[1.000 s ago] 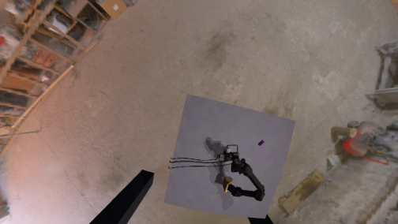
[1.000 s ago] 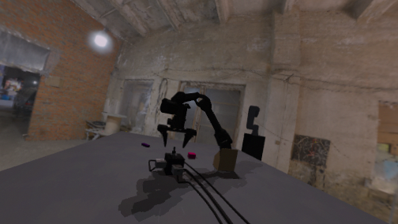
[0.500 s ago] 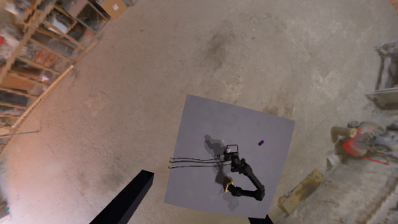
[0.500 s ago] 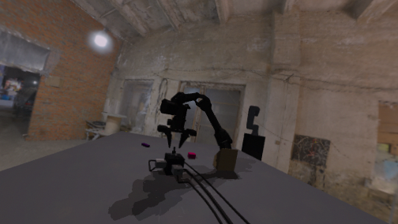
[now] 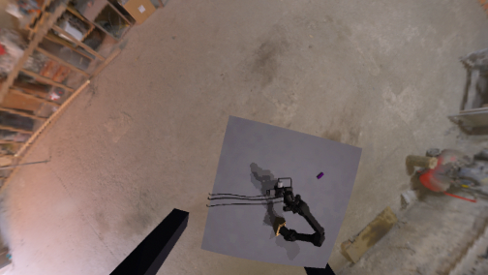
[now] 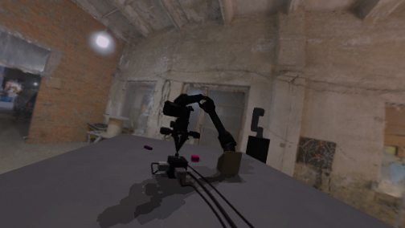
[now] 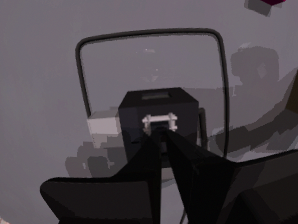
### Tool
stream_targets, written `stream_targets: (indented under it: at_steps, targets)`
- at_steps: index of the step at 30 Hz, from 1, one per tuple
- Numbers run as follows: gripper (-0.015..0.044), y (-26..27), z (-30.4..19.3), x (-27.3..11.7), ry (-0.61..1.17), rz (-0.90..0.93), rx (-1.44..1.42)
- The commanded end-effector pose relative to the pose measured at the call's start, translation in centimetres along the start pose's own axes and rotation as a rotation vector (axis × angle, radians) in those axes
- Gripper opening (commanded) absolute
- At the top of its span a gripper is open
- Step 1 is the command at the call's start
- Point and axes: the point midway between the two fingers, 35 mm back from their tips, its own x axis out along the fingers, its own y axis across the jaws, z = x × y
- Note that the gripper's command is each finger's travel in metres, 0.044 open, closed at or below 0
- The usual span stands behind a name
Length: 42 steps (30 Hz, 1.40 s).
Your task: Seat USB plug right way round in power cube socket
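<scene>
The black power cube [image 6: 173, 168] [image 7: 132, 116] stands on the table, with a bright metallic piece [image 7: 160, 117] around the socket on its top. The dark USB plug [image 7: 160, 124] stands in that socket, largely hidden by the fingers; which way round it is and how deep it sits cannot be told. My gripper [image 6: 177, 152] [image 7: 162, 135] points down from above the cube. Its fingertips have come together at the plug, just over the cube's top, and it looks shut on the plug.
Pale plugs [image 6: 162, 166] [image 7: 104, 129] sit in the cube's sides, one with a looped cable [image 7: 150, 32]. Long black cables [image 5: 237, 196] [image 6: 211, 200] run to the table's edge. A pink block [image 6: 195, 158] lies behind the cube, a purple block [image 5: 320, 175] [image 6: 148, 147] farther off. A brown block [image 6: 229, 164] is at the arm's base.
</scene>
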Motion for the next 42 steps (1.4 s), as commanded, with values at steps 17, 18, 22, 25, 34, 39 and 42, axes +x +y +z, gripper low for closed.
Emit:
stream_targets:
  at_steps: [17, 18, 22, 25, 34, 39, 42]
  targets:
    - [0.0, 0.0, 0.0, -0.5, 0.0, 0.0, 0.0]
    - [0.0, 0.0, 0.0, -0.6, 0.0, 0.0, 0.0]
    - [0.0, 0.0, 0.0, -0.8, 0.0, 0.0, 0.0]
    - [0.0, 0.0, 0.0, -1.0, 0.0, 0.0, 0.0]
    - [0.0, 0.0, 0.0, -1.6, 0.001, 0.0, 0.0]
    - [0.0, 0.0, 0.0, -2.0, 0.001, 0.0, 0.0]
    - [0.0, 0.0, 0.0, -2.2, 0.001, 0.0, 0.0]
